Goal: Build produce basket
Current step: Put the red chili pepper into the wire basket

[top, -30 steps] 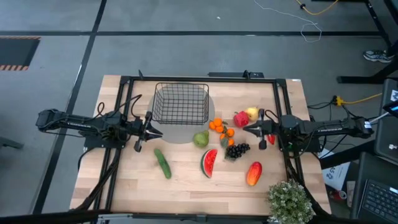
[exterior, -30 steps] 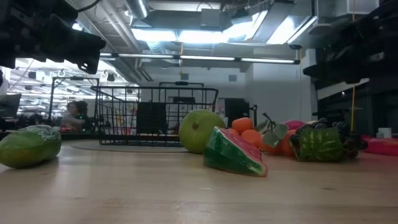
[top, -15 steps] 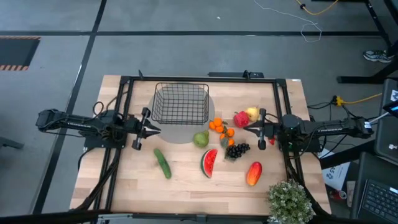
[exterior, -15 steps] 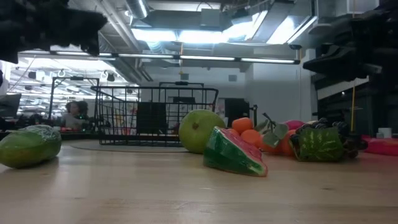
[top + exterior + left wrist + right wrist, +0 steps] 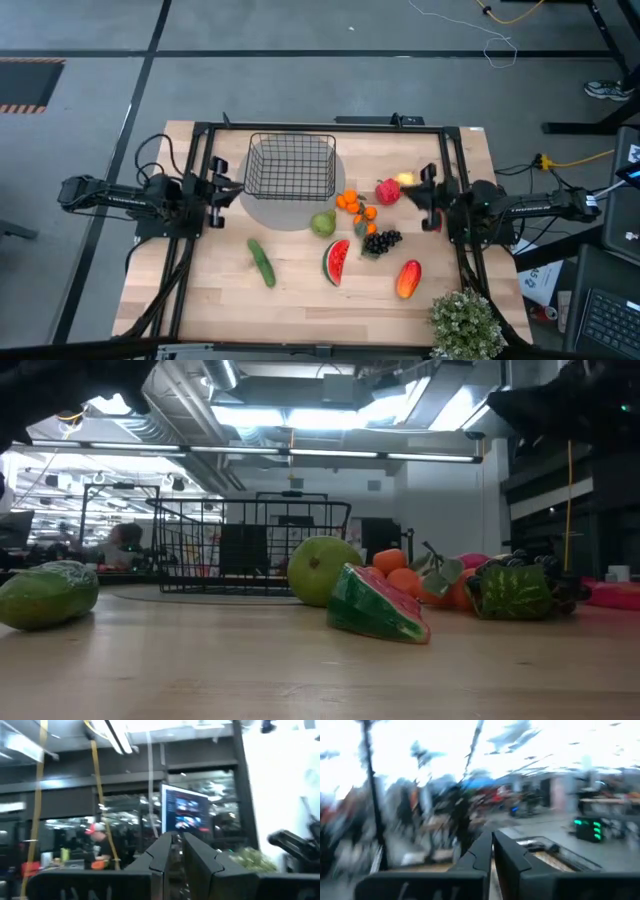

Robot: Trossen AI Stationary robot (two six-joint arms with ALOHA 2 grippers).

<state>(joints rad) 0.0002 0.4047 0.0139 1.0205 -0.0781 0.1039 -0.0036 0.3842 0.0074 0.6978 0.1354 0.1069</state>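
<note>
I count one basket [image 5: 291, 166], empty, sitting toward twelve o'clock on the table [image 5: 300, 300]. The produce lies outside it: one pear [image 5: 322, 223] touching its five o'clock corner, one cucumber [image 5: 261, 262] at seven o'clock, one watermelon slice [image 5: 336, 262], one mango [image 5: 408, 279], one bunch of grapes [image 5: 381, 241], a cluster of oranges [image 5: 353, 204] (about six, I cannot separate them), plus a red fruit [image 5: 387, 191] and a yellow one [image 5: 405, 180]. One potted plant [image 5: 465, 322] stands at the five o'clock corner.

Since a second ago both arms have drawn back outward and tipped up. My left gripper [image 5: 174, 851] at nine o'clock holds nothing, fingers nearly touching; my right gripper [image 5: 492, 851] at three o'clock is pressed together, empty.

The right wrist view is smeared, and the low view shows the arms only as dark shapes at its upper edges.
</note>
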